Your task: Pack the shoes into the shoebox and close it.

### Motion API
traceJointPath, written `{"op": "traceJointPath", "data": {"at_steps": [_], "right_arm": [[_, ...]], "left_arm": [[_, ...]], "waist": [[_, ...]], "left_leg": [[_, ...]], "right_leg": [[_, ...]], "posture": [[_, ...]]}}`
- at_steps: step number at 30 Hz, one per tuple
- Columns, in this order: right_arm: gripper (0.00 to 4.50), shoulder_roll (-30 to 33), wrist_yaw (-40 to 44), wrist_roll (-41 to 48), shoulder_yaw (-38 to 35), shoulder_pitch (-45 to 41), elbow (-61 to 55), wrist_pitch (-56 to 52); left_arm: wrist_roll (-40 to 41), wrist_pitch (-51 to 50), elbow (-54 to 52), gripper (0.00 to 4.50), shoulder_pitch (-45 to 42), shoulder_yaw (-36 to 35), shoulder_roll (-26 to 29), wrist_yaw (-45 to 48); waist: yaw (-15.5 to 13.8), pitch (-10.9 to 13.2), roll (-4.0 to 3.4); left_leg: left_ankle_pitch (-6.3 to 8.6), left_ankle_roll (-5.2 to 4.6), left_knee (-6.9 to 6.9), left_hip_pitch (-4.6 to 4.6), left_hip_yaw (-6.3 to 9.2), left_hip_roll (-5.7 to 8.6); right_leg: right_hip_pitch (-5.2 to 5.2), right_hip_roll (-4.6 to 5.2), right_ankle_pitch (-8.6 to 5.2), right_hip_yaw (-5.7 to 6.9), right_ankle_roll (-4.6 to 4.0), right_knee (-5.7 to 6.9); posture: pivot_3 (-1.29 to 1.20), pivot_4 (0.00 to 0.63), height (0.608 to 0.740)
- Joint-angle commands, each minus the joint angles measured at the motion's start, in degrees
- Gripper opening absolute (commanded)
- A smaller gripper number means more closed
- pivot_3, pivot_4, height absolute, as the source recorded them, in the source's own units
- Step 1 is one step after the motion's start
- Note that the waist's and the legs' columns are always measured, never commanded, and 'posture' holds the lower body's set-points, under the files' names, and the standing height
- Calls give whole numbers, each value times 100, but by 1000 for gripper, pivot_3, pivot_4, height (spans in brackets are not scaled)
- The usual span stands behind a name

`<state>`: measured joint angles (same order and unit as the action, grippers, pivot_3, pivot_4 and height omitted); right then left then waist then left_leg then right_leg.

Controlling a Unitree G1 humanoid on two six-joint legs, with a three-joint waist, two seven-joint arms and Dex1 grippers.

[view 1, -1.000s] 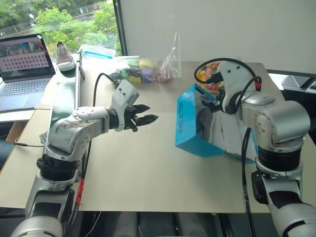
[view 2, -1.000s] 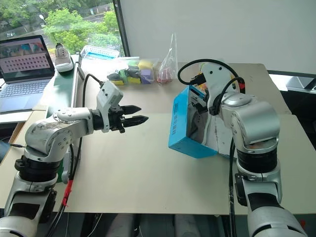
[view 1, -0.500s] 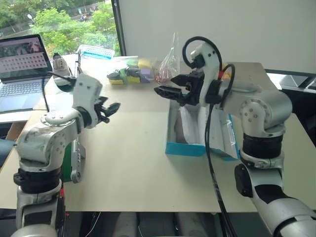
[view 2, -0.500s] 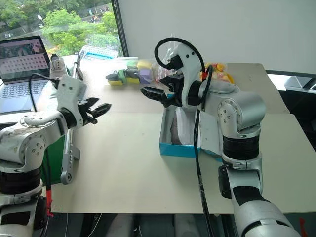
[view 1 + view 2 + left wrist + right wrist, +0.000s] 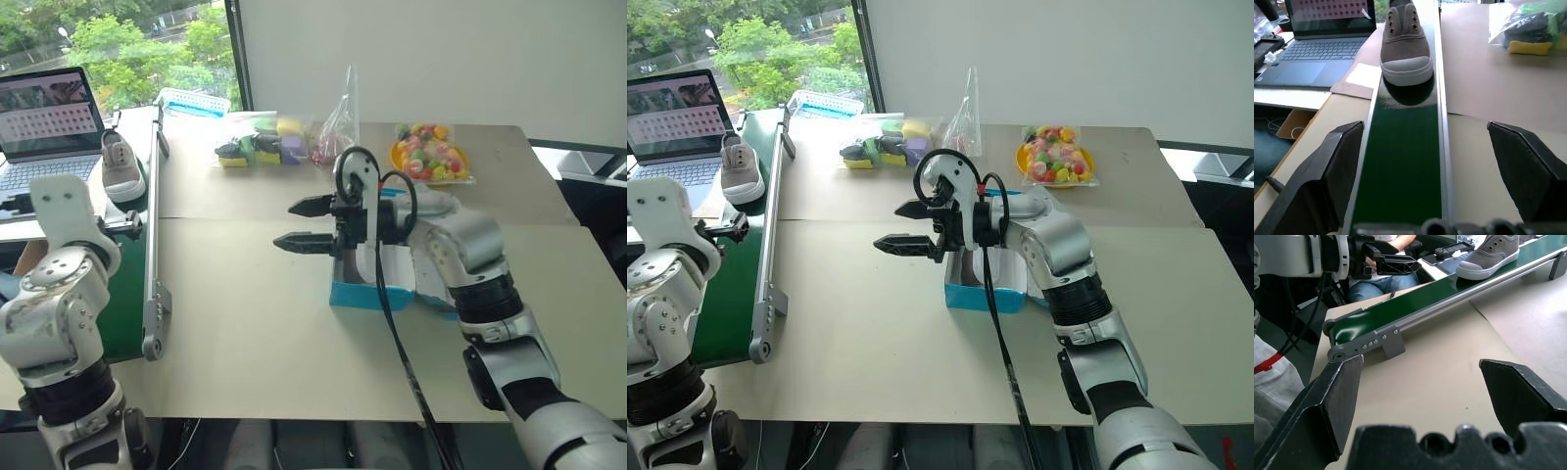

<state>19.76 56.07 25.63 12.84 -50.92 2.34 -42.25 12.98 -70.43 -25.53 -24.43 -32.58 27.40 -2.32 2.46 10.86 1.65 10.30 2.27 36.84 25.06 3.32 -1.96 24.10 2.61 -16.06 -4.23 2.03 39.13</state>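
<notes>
Shoebox (image 5: 986, 292): rectangular turquoise cardboard, white inside, lying open near the middle of the counter (image 5: 872, 352), a matt beige sheet surface with a seam running across it. The box's contents cannot be made out.

Shoe (image 5: 120, 164): grey-taupe fabric low-top, white rubber sole and toe cap, standing on the conveyor belt (image 5: 122, 294), a long glossy dark-green strip in a silver metal frame along the counter's left edge. The left wrist view shows its toe cap facing the camera and its reflection on the belt.

Right gripper (image 5: 304, 223): two black tapered fingers spread wide, holding nothing, level above the counter just left of the shoebox.

Left gripper (image 5: 1425, 161): fingers wide apart, empty, over the belt, well short of the shoe.

Clear plastic bags (image 5: 294, 142): crinkled, holding coloured blocks, at the counter's far edge. Bag of round multicoloured pieces (image 5: 429, 160) beside them.

Laptop (image 5: 44, 127): open, lit screen, left of the belt.

The right wrist view shows a seated person (image 5: 1386, 276) beyond the belt.
</notes>
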Motion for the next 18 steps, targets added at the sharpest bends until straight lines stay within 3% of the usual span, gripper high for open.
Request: {"op": "traceJointPath", "data": {"at_steps": [1,9,18], "right_arm": [[4500,-24,97,-131,66,6,-88,369],[4500,-61,-49,-277,104,122,-246,399],[4500,85,-369,-248,-2,288,-643,134]], "left_arm": [[-112,502,282,4428,53,-209,49,36],[-154,2114,2041,4428,-277,144,147,476],[-306,3195,3907,4428,-990,630,321,656]], "waist": [[-5,-1,1],[-12,-8,13],[0,-12,20]], "left_leg": [[0,0,1,0,0,0],[-2,3,0,0,2,0],[-2,3,0,0,2,0]], "right_leg": [[-1,0,0,1,0,1],[-1,1,2,5,-2,0],[0,2,2,7,-3,2]], "posture": [[0,150,740],[0,150,740],[0,150,740]]}}
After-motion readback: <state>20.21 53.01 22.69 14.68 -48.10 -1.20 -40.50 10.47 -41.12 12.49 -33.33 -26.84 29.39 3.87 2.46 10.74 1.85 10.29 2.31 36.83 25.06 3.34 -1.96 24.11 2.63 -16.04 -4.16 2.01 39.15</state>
